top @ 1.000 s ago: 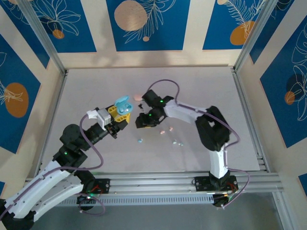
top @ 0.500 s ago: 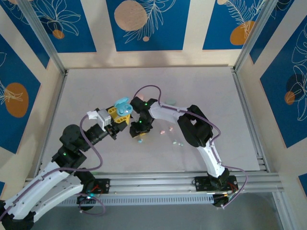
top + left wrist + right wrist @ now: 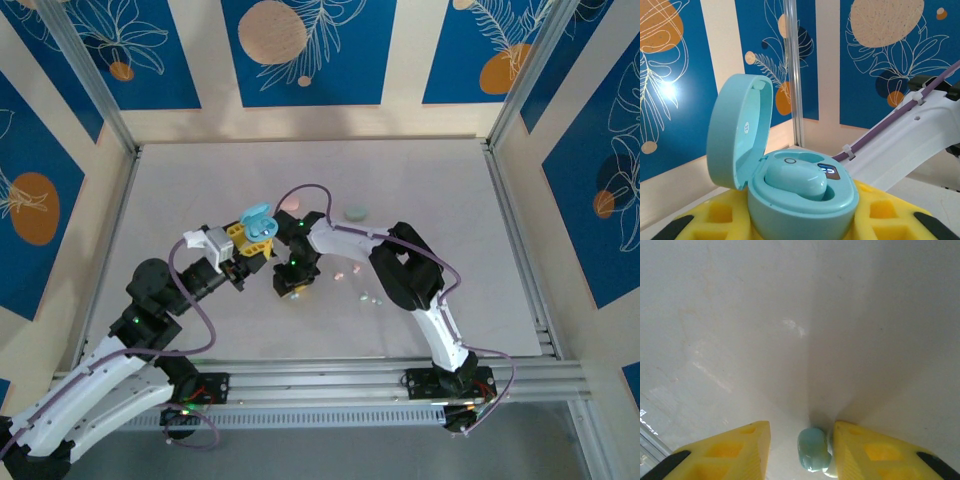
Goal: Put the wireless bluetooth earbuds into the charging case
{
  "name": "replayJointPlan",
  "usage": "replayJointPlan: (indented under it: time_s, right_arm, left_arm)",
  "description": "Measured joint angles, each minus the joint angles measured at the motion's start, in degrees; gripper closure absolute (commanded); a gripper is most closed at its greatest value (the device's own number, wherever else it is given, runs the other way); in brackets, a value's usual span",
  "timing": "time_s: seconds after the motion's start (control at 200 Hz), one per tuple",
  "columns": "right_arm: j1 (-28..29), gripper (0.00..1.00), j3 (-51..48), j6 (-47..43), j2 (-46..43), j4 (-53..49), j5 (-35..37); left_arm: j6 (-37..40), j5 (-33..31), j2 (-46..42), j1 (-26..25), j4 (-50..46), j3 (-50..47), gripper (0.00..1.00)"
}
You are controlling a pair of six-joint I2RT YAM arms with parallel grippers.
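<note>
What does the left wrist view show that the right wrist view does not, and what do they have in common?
Left wrist view: the left tool holds an open light blue charging case, lid up, with a seated bud inside; the other arm's white link passes behind. Right wrist view: the right tool stands open astride a loose light blue bud on the table. Both: yellow fingers at the bottom edge.

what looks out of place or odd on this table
Nothing damaged, but loose buds lie scattered on the table instead of in a case. The blue case, held up open, has one bud seated; another blue bud lies between the right jaws.
</note>
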Motion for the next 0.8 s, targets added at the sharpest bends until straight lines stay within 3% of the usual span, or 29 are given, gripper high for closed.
replayJointPlan:
  time_s: [0.41, 0.8]
  right_arm:
    - [2.5, 0.69, 1.4, -0.1, -0.1, -3.9, 6.6]
    - [3.2, 0.69, 8.7, 2.6, 4.1, -8.9, 9.6]
  left_arm:
    - [-0.3, 0.0, 0.3, 0.0, 0.0, 0.0, 0.72]
    - [-1.2, 0.0, 0.7, 0.0, 0.0, 0.0, 0.73]
